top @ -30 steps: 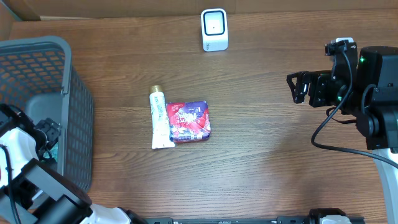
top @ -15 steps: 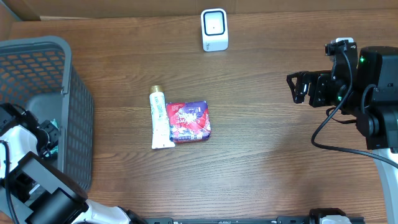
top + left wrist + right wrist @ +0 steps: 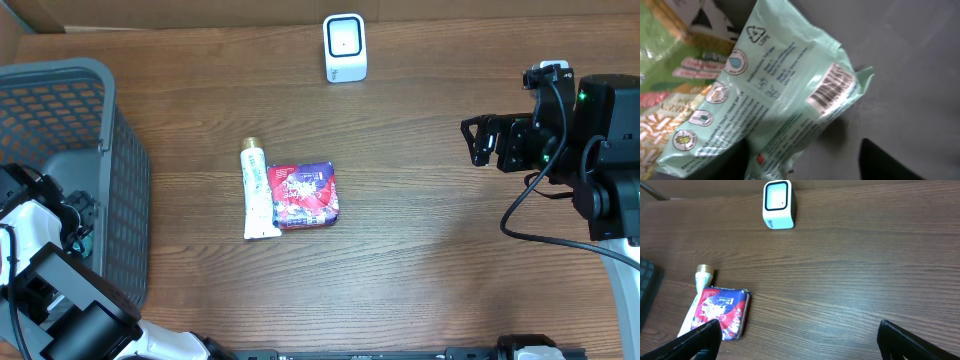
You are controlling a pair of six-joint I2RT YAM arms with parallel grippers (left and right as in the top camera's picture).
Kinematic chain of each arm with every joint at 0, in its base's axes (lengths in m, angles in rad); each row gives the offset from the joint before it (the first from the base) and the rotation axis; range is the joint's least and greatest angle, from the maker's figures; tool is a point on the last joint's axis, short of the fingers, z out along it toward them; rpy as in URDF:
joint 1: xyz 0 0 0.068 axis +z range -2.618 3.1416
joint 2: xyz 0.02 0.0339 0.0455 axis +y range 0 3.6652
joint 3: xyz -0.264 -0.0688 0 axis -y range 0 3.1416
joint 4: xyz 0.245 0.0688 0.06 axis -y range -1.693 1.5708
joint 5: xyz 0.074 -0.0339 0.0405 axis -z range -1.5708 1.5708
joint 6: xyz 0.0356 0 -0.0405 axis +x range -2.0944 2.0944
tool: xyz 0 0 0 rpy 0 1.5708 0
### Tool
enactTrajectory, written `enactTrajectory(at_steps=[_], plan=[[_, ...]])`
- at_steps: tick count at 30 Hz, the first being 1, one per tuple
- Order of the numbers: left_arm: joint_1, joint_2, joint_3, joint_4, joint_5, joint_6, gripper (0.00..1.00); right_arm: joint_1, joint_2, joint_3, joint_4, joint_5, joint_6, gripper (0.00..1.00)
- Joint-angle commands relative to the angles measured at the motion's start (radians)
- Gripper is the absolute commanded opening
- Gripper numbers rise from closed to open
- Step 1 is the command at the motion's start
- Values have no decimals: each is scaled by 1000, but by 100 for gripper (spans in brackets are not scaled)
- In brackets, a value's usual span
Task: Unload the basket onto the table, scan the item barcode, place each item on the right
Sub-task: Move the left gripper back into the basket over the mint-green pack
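Left pincer (image 3: 800, 150) down in basket (image 3: 60, 72), jaws apart. Green pack (image 3: 785, 85) just ahead, near end between the fingers, barcode up. Right pincer (image 3: 800, 342) spread wide, empty; scanner (image 3: 778, 204) well ahead, slightly left.

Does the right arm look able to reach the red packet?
Probably yes: the red packet lies in the open on the table, with nothing between it and the open right gripper.

wooden table (image 3: 450, 280), scanner (image 3: 345, 47), tube (image 3: 257, 190), pouch (image 3: 305, 195), basket (image 3: 60, 72)
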Motion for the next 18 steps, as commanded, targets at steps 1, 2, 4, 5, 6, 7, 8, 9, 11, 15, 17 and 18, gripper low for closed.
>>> enactTrajectory(at_steps=[1, 2, 4, 5, 6, 7, 8, 9, 11, 15, 17, 18], plan=[[5, 41, -13, 18, -12, 19, 66, 3, -7, 30, 5, 3, 3, 100], [5, 42, -13, 21, -15, 21, 65, 3, -7, 30, 5, 3, 3, 100], [5, 45, -16, 25, -38, 21, 62, 3, -7, 30, 5, 3, 3, 100], [5, 47, -17, 27, -49, 21, 62, 3, -7, 30, 5, 3, 3, 100], [5, 54, -18, 28, -64, 21, 61, 3, -7, 30, 5, 3, 3, 100], [5, 61, -18, 28, -73, 21, 61, 3, -7, 30, 5, 3, 3, 100], [5, 75, -19, 24, -81, 22, 61, 3, -7, 30, 5, 3, 3, 100], [5, 89, -19, 18, -82, 28, 61, 3, -7, 30, 5, 3, 3, 100], [5, 128, -19, 3, -84, 49, 60, 3, -7, 30, 5, 3, 3, 100], [5, 193, -19, -7, -86, 50, 41, 3, -7, 30, 5, 3, 3, 100], [5, 205, -19, -10, -85, 49, 19, 3, -7, 30, 5, 3, 3, 100], [5, 206, -19, -10, -86, 49, 11, 3, -7, 30, 5, 3, 3, 100]])
